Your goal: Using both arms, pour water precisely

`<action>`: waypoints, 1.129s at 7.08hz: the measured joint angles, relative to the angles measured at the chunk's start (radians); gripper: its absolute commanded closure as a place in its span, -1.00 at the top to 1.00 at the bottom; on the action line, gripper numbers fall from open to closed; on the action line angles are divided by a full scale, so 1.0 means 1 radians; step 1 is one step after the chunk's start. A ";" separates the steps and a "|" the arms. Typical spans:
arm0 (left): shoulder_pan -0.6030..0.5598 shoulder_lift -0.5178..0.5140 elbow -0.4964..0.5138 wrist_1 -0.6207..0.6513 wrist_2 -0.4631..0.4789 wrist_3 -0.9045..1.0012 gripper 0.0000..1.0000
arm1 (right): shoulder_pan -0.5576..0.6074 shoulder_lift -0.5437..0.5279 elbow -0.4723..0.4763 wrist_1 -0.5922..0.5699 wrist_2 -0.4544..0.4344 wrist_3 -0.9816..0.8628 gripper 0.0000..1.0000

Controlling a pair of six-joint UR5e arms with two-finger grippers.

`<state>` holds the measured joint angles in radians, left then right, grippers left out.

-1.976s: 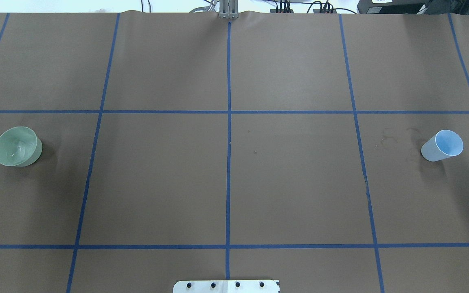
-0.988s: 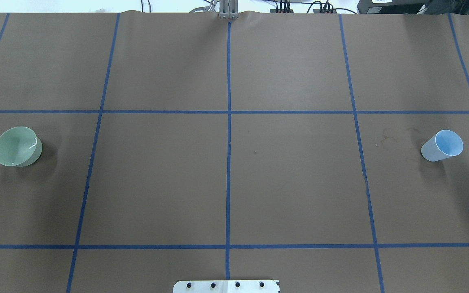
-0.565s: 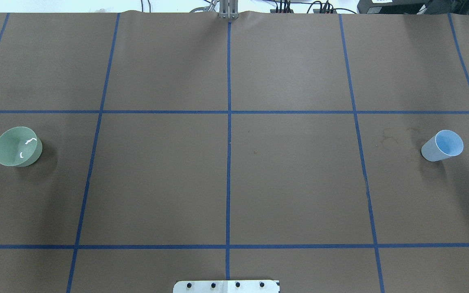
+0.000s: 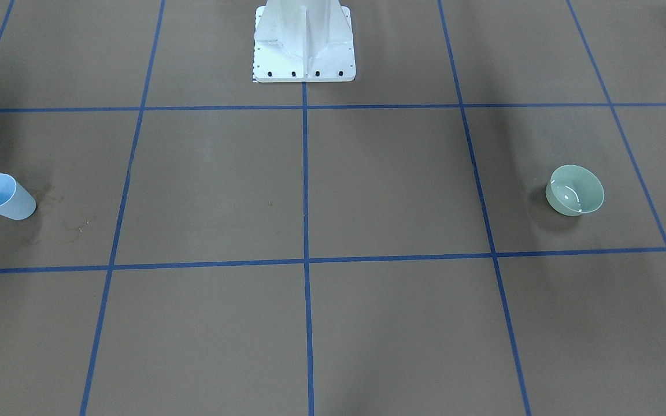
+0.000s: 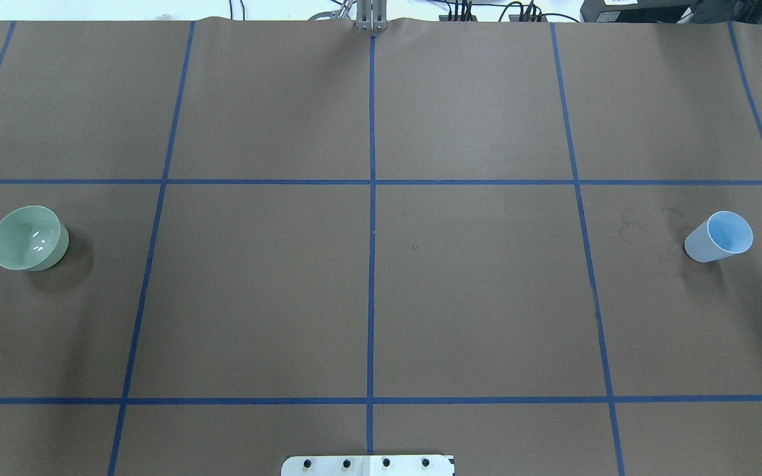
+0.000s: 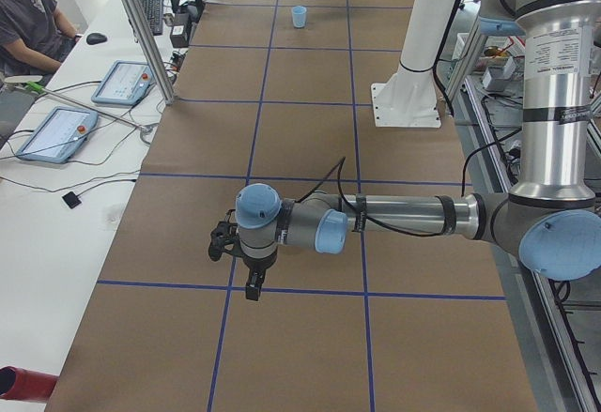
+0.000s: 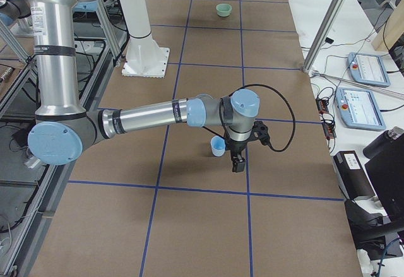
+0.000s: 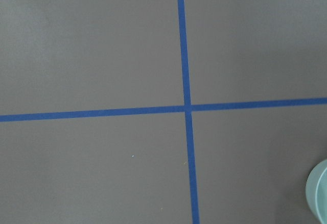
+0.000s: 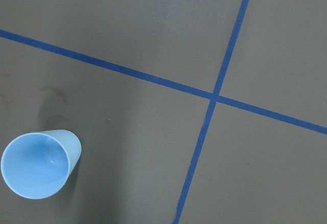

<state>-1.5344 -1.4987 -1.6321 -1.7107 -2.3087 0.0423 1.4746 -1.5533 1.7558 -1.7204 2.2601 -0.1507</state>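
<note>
over table (image 6: 310,83), both arms (image 6: 404,213) (image 7: 145,114) reach horiz., end effectors (image 6: 252,290) (image 7: 237,165) pointing down, open/shut unclear.

Brown table (image 5: 460,99) w/ blue tape grid (image 5: 372,264) carries green bowl (image 5: 29,238), blue cup (image 5: 718,237) & white pedestal (image 4: 304,40), well apart.

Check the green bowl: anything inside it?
The green bowl holds a little clear water, visible only as white glints near the bottom. No other object shows inside. The water's depth cannot be told.
</note>
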 measured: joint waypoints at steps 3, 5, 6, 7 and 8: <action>0.000 0.011 -0.004 0.095 -0.001 0.052 1.00 | 0.000 -0.001 -0.004 0.000 -0.003 0.003 1.00; 0.000 0.009 -0.011 0.150 -0.015 0.046 1.00 | 0.000 -0.002 -0.004 0.000 -0.003 0.003 1.00; -0.006 0.010 -0.021 0.163 -0.033 0.022 1.00 | 0.000 -0.002 -0.004 0.001 -0.004 0.003 1.00; -0.013 0.015 -0.034 0.167 -0.051 -0.002 1.00 | 0.000 -0.002 -0.004 0.001 -0.006 0.003 1.00; -0.020 0.021 -0.035 0.166 -0.058 -0.014 1.00 | 0.000 -0.002 -0.004 0.002 -0.007 0.003 1.00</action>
<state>-1.5542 -1.4773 -1.6675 -1.5442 -2.3667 0.0288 1.4742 -1.5550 1.7519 -1.7187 2.2531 -0.1475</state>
